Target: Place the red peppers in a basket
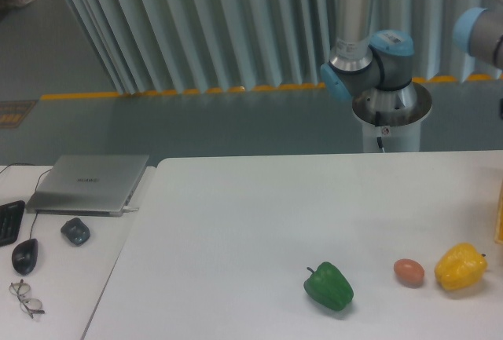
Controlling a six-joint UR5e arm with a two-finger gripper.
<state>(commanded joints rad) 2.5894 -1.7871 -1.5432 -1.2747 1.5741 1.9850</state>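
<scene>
At the right edge of the white table [259,222], a yellow-orange straight-sided basket [499,222] shows only as a narrow vertical strip, cut off by the frame; its contents cannot be seen. Near it on the tabletop sit a lumpy yellow bell pepper [460,267], a small brown-orange egg-shaped item [409,272] just beside that pepper, and a glossy green bell pepper [328,286] further left, apart from both. No red pepper is visible anywhere in view, so its location cannot be told.

Behind the table stands the robot arm [369,57], grey tube with light-blue joint caps, on a metal pedestal; a further joint [478,32] shows at the upper right, and the arm runs out of frame there. The gripper is out of view, so its opening and any load cannot be told.

On the adjoining desk at left lie a closed silver laptop [88,183], a dark mouse [24,256], a small dark grey object [75,231], spectacles [25,297], and a keyboard corner [8,221] cut by the edge.
</scene>
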